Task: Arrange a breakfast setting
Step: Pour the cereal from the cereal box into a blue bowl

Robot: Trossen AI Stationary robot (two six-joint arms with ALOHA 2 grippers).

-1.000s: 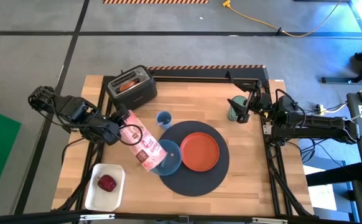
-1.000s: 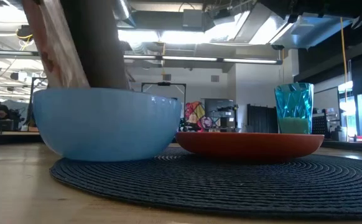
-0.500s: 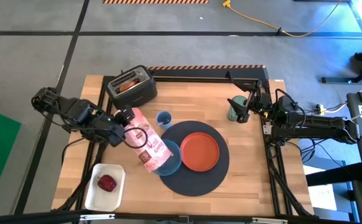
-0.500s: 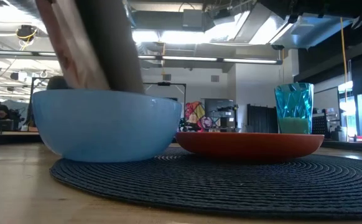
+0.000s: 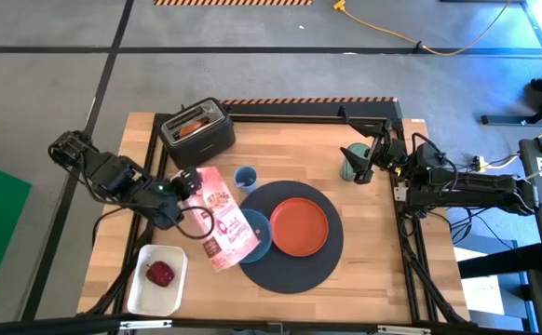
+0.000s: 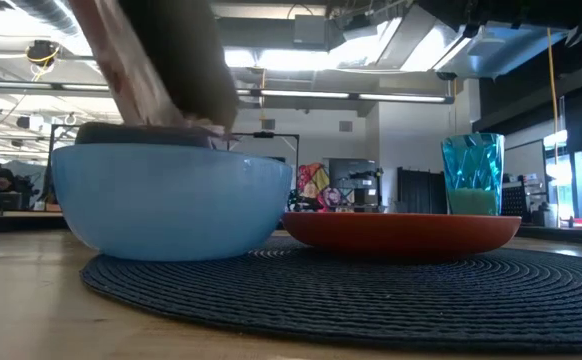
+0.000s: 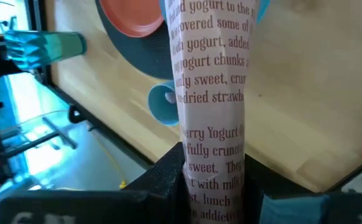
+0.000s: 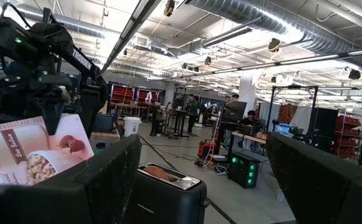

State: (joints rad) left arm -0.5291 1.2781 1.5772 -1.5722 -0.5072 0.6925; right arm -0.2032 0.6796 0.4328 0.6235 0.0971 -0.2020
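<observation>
A pink cereal box [image 5: 223, 226] hangs tilted over the blue bowl [image 5: 255, 239], and my left gripper [image 5: 183, 193] is shut on it. The bowl and the orange plate [image 5: 299, 226] sit on the round dark mat [image 5: 290, 272]. In the low view a dark shape shows above the bowl's rim [image 6: 171, 150]. The green cup [image 5: 349, 168] stands on the table at the far right. Just beside it, my right gripper [image 5: 368, 160] is open and holds nothing. The red apple [image 5: 160, 274] lies in a white tray [image 5: 139, 290]. My left gripper pinches the box between its two fingers [image 7: 166, 176], one on each wide face, near its upper end [image 7: 213, 177]. The fingers slant down from the table's left. The box is lifted clear and tipped, its lower end [image 5: 238, 244] over the bowl's left side.
A black toaster [image 5: 197, 131] holding toast stands at the far left. A small blue cup [image 5: 245, 179] sits between it and the mat. Bare wood lies to the right of the mat and along the near edge.
My left gripper has drawn a little toward the table's near edge and rolled. The box has turned its wide face upward, and its lower end has swung toward the near edge. In the low view the box leans further, and a dark shape has come into view above the bowl's rim.
</observation>
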